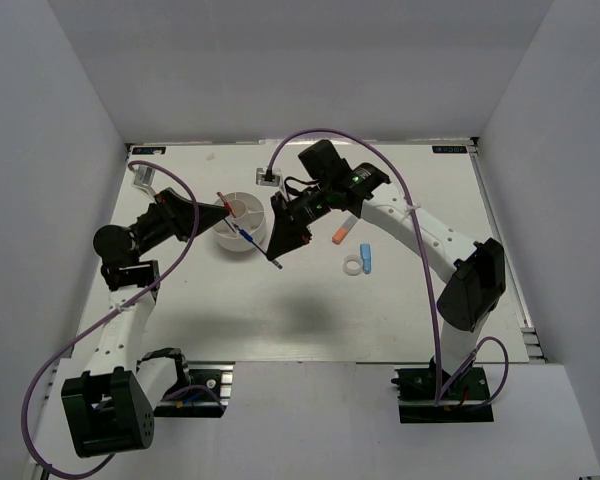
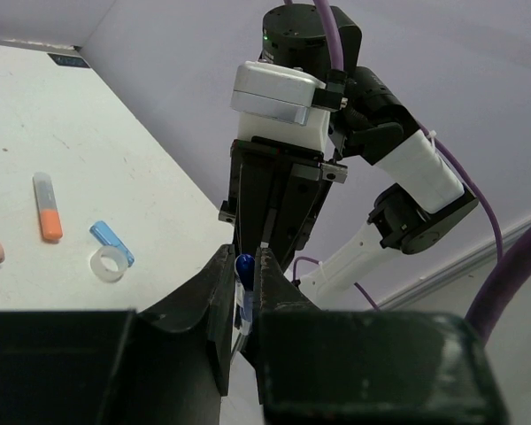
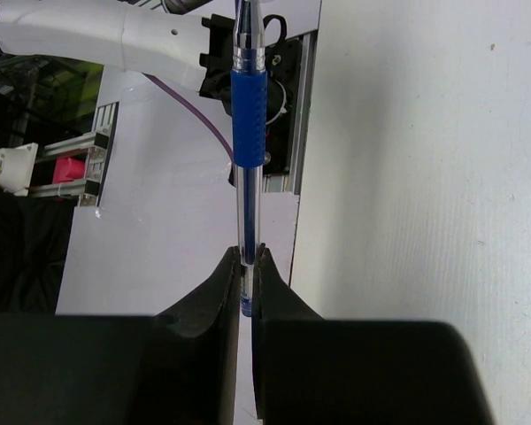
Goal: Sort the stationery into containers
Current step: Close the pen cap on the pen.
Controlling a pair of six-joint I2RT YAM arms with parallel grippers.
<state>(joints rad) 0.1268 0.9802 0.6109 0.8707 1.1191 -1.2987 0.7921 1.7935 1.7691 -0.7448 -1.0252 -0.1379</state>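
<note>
The round white tub [image 1: 250,215] stands mid-table, a thin red pen [image 1: 223,200] sticking up at its left side. My left gripper [image 1: 228,212] reaches over the tub; in the left wrist view it [image 2: 245,257] is shut on a small blue-tipped clear piece [image 2: 244,267]. My right gripper [image 1: 278,250], just right of the tub, is shut [image 3: 247,252] on the end of the thin blue pen [image 3: 248,106], which points towards my left gripper. The orange-white stick [image 1: 338,235], white ring [image 1: 353,266] and light-blue eraser [image 1: 366,257] lie right of it.
A short blue piece [image 1: 245,235] shows over the tub's near side. A small pale item lies behind the tub, towards the back left. White walls enclose the table on three sides.
</note>
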